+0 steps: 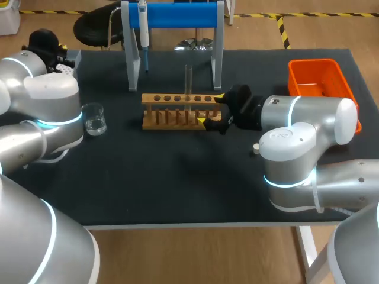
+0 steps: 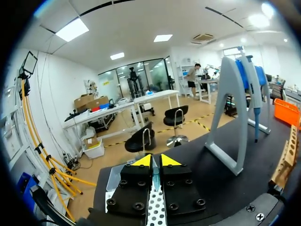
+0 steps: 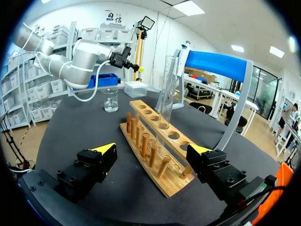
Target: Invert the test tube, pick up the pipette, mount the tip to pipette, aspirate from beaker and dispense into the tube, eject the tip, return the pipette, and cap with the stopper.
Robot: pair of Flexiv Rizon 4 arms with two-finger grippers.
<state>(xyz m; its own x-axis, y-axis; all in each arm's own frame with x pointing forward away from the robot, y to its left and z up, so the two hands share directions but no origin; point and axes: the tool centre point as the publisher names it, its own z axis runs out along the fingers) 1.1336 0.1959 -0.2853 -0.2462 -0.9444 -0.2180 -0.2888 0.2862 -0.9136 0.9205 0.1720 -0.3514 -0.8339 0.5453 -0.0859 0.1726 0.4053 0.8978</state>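
A clear test tube [image 1: 188, 80] stands upright in the wooden rack [image 1: 177, 112], also seen in the right wrist view as the test tube [image 3: 167, 94] in the rack [image 3: 157, 148]. My right gripper [image 1: 211, 109] is open, its fingers on either side of the rack's right end [image 3: 153, 150]. The pipette [image 1: 144, 29] hangs on the blue-topped stand [image 1: 177, 15]. A glass beaker [image 1: 95, 118] sits at the left. A small white stopper [image 1: 256, 149] lies by my right arm. My left gripper [image 2: 155, 162] is shut over the tip box [image 1: 68, 62] at the back left.
An orange bin [image 1: 320, 83] stands at the back right. The stand's grey legs [image 1: 131, 56] rise just behind the rack. In the left wrist view the stand [image 2: 230, 117] and the pipette [image 2: 256, 94] lie to the right of the gripper.
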